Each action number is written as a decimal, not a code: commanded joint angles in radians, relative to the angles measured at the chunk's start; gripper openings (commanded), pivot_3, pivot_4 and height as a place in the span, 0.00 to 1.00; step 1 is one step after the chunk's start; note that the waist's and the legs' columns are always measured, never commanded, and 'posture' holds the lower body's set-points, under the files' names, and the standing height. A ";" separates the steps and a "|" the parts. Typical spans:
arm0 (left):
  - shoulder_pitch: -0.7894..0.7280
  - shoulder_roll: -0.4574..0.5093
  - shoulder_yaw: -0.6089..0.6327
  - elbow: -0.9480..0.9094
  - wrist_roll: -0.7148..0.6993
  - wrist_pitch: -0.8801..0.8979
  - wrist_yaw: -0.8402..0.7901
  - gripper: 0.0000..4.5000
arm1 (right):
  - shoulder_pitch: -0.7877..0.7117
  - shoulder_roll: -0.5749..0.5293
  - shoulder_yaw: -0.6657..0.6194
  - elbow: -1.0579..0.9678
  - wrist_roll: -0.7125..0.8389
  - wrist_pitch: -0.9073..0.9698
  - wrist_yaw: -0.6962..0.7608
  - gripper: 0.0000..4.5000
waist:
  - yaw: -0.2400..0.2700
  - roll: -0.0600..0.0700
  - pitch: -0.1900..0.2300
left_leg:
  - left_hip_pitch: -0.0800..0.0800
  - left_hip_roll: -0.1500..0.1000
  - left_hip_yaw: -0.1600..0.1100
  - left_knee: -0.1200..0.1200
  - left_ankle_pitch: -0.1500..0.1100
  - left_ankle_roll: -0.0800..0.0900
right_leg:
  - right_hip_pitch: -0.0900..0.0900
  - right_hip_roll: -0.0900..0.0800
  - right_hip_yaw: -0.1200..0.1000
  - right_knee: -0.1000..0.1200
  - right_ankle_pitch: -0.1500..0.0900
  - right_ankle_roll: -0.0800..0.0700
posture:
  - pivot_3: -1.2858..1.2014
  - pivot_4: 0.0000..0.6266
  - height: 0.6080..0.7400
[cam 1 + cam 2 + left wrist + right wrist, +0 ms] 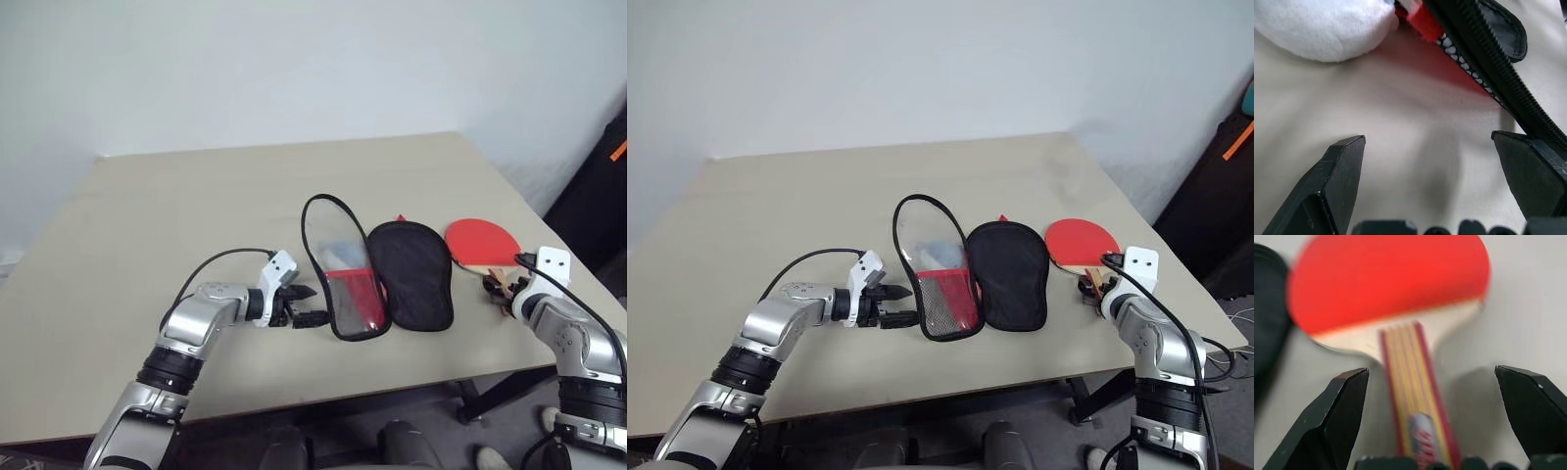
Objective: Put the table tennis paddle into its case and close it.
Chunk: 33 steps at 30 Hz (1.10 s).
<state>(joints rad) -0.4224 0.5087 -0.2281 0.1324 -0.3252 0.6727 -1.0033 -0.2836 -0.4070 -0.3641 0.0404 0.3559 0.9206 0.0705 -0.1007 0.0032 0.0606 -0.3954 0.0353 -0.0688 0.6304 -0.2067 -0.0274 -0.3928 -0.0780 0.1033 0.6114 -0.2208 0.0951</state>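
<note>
The case [377, 269] lies unzipped and spread flat on the table, its see-through mesh half [343, 274] on the left and its black fabric half [411, 269] on the right. The table tennis paddle [482, 243] lies red face up just right of the case, handle toward the table's near edge. My left gripper [306, 305] is open, low over the table at the mesh half's near left rim [1498, 81]. My right gripper [500, 287] is open, its fingers either side of the paddle's handle [1410, 396] without touching it.
The beige table [196, 196] stands against a pale wall. Its right edge runs close to the paddle, with a dark object [598, 186] beyond it. Bare tabletop stretches behind and to the left of the case.
</note>
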 commanded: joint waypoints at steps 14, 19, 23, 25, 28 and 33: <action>0.000 0.008 0.028 -0.037 0.000 -0.014 0.024 1.00 | -0.146 -0.011 0.072 0.172 -0.039 -0.010 0.098 0.57 | -0.020 -0.011 -0.003 | 0.001 0.002 0.000 0.001 0.000 0.000 | 0.000 0.005 0.004 0.000 0.000 0.000 | 0.52 0.00 1.00; -0.004 0.009 0.038 -0.029 -0.001 -0.017 0.036 1.00 | -0.171 -0.017 0.091 0.211 -0.061 -0.008 0.104 0.25 | -0.026 -0.012 -0.003 | 0.001 0.003 0.000 0.001 0.000 0.000 | 0.001 0.009 0.010 0.000 0.000 0.000 | 0.52 0.00 1.00; -0.002 0.008 0.041 -0.030 -0.001 -0.017 0.041 1.00 | -0.198 -0.001 0.058 0.191 -0.070 -0.038 0.054 0.25 | -0.026 -0.012 -0.003 | 0.001 0.003 0.001 0.001 0.000 0.000 | 0.001 0.009 0.012 0.000 0.000 0.000 | 0.52 0.00 1.00; 0.001 0.009 0.040 -0.030 0.000 -0.018 0.042 1.00 | -0.207 0.027 0.027 0.142 -0.063 -0.077 0.017 0.25 | -0.025 -0.011 -0.003 | 0.001 0.002 0.001 0.001 0.000 0.000 | 0.000 0.009 0.013 0.000 0.000 0.000 | 0.52 0.00 1.00; 0.005 0.010 0.039 -0.030 0.000 -0.019 0.042 1.00 | -0.204 0.083 0.022 0.010 -0.030 -0.059 -0.010 0.25 | -0.024 -0.008 -0.001 | 0.000 0.001 0.001 0.000 0.000 0.000 | -0.002 0.009 0.015 0.001 0.000 0.000 | 0.52 0.00 1.00; 0.002 0.012 0.034 -0.026 0.001 -0.019 0.038 1.00 | -0.170 0.189 0.069 -0.239 0.028 0.062 -0.032 0.25 | -0.023 -0.006 -0.001 | -0.001 0.001 0.002 -0.003 0.000 0.000 | -0.004 0.010 0.016 0.002 0.000 0.001 | 0.52 0.00 1.00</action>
<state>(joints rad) -0.4071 0.5115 -0.2114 0.1277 -0.3264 0.6641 -0.9612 -0.4518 -0.2326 -0.3109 -0.0717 0.3485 0.9526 0.0459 -0.1241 -0.0030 0.0598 -0.3967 0.0366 -0.0672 0.6279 -0.2067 -0.0272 -0.3973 -0.0679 0.1195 0.6135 -0.2207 0.0958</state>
